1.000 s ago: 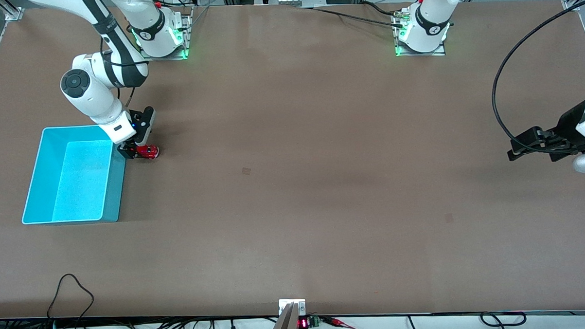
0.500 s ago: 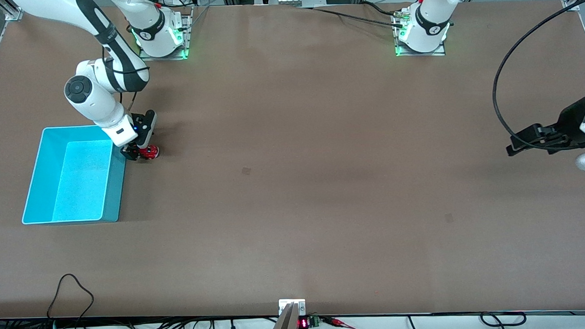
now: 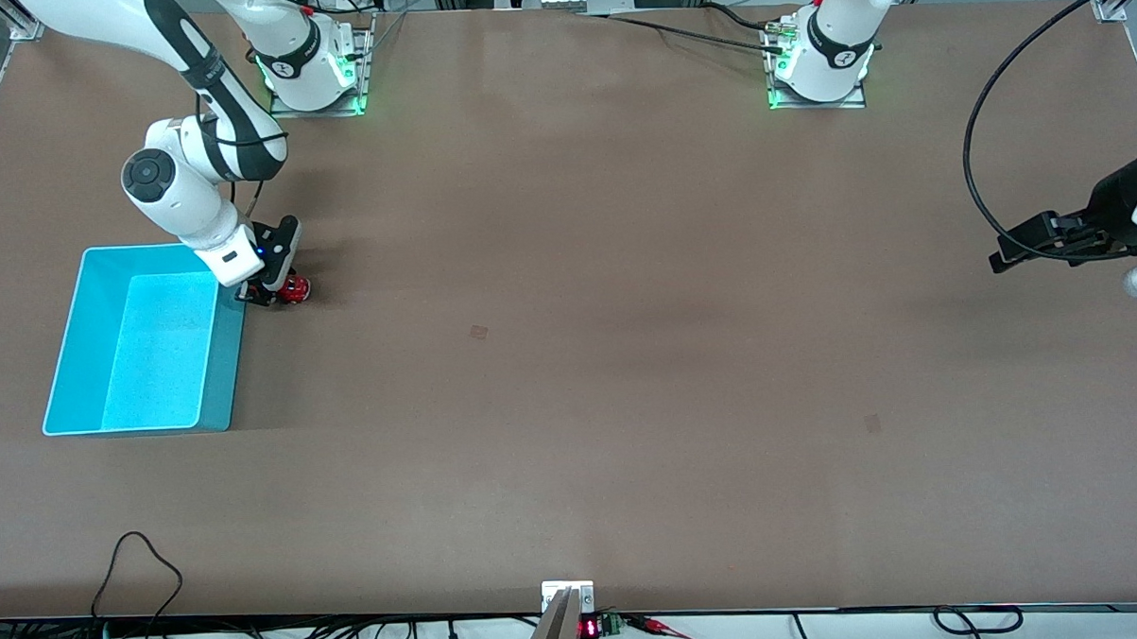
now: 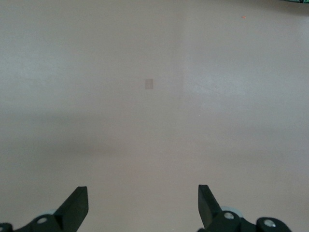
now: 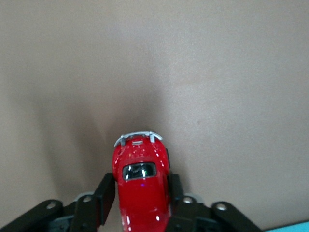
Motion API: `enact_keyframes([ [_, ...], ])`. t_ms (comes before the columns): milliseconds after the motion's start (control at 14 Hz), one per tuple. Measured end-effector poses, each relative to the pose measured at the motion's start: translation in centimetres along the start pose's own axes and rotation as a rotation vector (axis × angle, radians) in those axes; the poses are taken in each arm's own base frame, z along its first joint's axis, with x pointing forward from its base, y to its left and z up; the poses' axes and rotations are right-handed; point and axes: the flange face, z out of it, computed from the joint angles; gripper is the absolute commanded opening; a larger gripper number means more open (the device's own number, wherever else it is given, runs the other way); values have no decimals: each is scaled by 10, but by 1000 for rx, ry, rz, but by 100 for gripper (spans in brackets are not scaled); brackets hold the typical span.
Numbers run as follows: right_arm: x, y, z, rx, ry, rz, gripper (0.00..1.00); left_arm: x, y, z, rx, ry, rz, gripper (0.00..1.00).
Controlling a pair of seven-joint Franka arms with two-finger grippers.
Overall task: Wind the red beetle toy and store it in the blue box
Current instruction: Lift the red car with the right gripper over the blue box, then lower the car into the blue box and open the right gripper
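The red beetle toy is at the table surface beside the blue box, at the box's corner farthest from the front camera. My right gripper is shut on the toy, one finger on each flank. In the right wrist view the toy fills the gap between the black fingers, its silvery bumper pointing away from the gripper. The box holds nothing that I can see. My left gripper hangs open and empty above the left arm's end of the table; its wrist view shows the spread fingertips over bare table.
A thick black cable loops above the table at the left arm's end. Both arm bases stand along the table edge farthest from the front camera. Small dark marks dot the brown tabletop. Cables lie along the near edge.
My right gripper has come down a little and closed in on the toy, beside the box. My left arm has drifted toward the robots' side of the table.
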Motion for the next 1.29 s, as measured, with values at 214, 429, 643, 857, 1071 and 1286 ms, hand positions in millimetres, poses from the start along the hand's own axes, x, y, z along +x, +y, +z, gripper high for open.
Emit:
enact_keyframes([
  [214, 1, 9, -7, -23, 5, 51, 0, -3, 7, -2, 17, 4, -21, 100],
  [429, 24, 41, -48, -69, 5, 243, 0, -6, 8, -7, 20, 11, -16, 100],
  [643, 60, 77, -132, -46, 6, 420, 0, -6, 9, -6, 21, 6, 16, 100],
  [857, 29, 103, -184, -21, 11, 577, 0, -11, 17, -2, 22, -35, 60, 100],
  [1071, -87, 113, -163, 13, -26, 868, 0, -14, 29, -1, 21, -45, 81, 100],
  [1286, -123, 115, -121, 42, -51, 1103, 0, -14, 28, -1, 21, -44, 79, 100],
])
